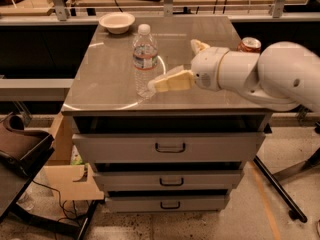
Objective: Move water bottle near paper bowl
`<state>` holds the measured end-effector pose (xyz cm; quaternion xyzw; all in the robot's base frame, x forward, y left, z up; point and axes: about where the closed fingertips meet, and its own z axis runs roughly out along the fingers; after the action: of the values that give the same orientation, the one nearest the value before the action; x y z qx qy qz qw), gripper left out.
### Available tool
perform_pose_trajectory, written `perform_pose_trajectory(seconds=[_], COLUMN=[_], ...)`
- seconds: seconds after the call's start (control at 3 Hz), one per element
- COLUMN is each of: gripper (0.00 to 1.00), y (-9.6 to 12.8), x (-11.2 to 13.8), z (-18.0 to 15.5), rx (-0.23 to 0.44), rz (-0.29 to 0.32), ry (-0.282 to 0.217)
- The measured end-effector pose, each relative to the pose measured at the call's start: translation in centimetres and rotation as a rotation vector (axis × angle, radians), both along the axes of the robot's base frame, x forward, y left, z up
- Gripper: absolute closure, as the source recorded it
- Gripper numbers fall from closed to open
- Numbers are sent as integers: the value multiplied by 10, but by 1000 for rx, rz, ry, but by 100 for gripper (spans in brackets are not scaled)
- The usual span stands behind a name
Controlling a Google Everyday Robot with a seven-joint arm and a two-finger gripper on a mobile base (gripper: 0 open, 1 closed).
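Observation:
The water bottle point(144, 58) stands upright on the grey cabinet top point(105, 84), left of centre. It is clear, with a white cap and a label band. The paper bowl point(117, 22) sits at the far left corner of the top, well behind the bottle. My gripper point(174, 64) reaches in from the right, just right of the bottle. It is open and holds nothing. One cream finger point(170, 82) points at the bottle's lower body, its tip touching or nearly touching it. The other finger point(199, 45) sticks up farther back.
An orange soda can point(249, 44) stands at the right rear of the top, partly behind my arm point(270, 76). The cabinet has three drawers point(170, 148). A cardboard box point(67, 176) and a dark chair point(20, 149) stand at the lower left. A railing runs behind.

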<state>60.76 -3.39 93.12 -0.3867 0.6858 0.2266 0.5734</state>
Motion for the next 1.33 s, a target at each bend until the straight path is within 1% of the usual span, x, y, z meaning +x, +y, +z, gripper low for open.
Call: perform_pose_trajectory(seconds=[0.33,0.67,1.0,1.33], gripper=[0,0,0,0], y=[17,32,44,52], x=[7,14,20,24], z=[-14,-23,-25,-24], rx=[101,169,222,249], rz=[22,50,76,101], ry=[-12,-21,-42,-60])
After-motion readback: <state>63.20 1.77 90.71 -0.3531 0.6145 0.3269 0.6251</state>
